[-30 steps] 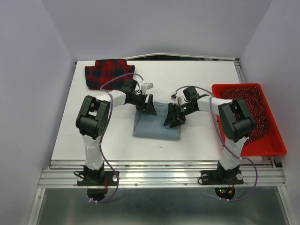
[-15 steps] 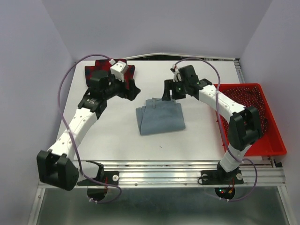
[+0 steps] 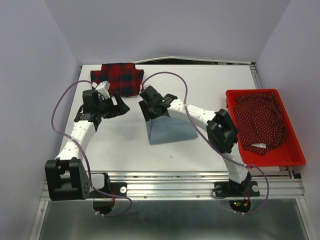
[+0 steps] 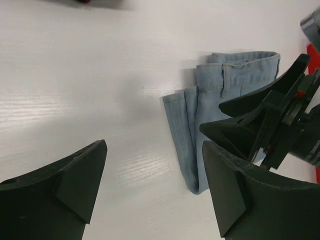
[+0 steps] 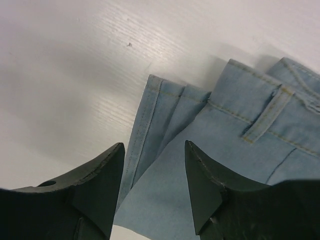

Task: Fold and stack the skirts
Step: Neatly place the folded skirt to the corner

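Denim skirt [image 5: 225, 150], light blue-grey, lies folded near the middle of the table [image 3: 210, 85]. Its layered edge runs under the right gripper [image 5: 154, 146], whose fingers [image 5: 95, 185] stand parted with nothing pinched between them yet; the waistband and a belt loop show just beside them. The step in hand looks like taking that folded corner, so the jaws should come down square to the edge and close on every layer at once, not just the top one, or the fold may slide apart when lifted. The left gripper [image 4: 154, 145] hangs spread wide and empty over bare tabletop just beside the same edge, well placed to catch the other corner, though the two grippers are near enough to clash. Bare table lies between the denim and the plaid skirt [image 3: 117, 77], which rests at the far left by the back edge. The red basket [image 3: 272, 161] sits well apart on the right.
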### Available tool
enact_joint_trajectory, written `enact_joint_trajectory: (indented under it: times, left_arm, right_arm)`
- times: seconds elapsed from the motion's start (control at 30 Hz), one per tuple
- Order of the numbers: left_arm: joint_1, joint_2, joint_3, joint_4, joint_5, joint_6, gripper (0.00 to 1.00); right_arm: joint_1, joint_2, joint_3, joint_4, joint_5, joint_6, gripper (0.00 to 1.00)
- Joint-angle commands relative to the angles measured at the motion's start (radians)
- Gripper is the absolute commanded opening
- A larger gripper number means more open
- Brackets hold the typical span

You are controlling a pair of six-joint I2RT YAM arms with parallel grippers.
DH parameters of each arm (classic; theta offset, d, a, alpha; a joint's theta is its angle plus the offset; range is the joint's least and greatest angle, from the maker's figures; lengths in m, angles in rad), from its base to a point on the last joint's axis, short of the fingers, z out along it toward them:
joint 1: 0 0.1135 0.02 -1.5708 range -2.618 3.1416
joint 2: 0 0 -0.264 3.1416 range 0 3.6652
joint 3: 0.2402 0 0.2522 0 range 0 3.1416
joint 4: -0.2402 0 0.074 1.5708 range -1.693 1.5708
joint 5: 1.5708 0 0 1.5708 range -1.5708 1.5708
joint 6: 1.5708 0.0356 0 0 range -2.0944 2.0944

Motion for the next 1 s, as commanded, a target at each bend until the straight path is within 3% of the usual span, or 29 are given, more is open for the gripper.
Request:
enact_joint_trajectory:
  times: [0.0,0.23,0.37,0.47,0.73,0.97]
  left_arm:
    - [0.052,-0.007,-0.027,0.049,0.1,-0.072,0.88]
    - [0.056,-0.026,-0.084,0.065,0.099,-0.07,0.88]
    - [0.056,-0.033,-0.12,0.099,0.111,-0.081,0.89]
    - [0.056,-0.038,-0.156,0.14,0.142,-0.109,0.9]
    - [0.056,0.02,-0.191,0.159,0.11,-0.138,0.86]
    - [0.044,0.077,-0.271,0.265,0.272,-0.172,0.83]
  right_arm:
    - [0.046,0.037,0.083,-0.045,0.151,0.02,0.57]
    - [0.056,0.128,0.077,-0.057,0.169,0.031,0.58]
    - [0.065,0.157,0.077,-0.063,0.175,0.029,0.66]
    - [0.065,0.179,0.072,-0.068,0.169,0.029,0.66]
    - [0.065,0.255,0.103,-0.082,0.109,0.019,0.27]
    - [-0.006,0.203,0.17,-0.086,0.031,0.015,0.01]
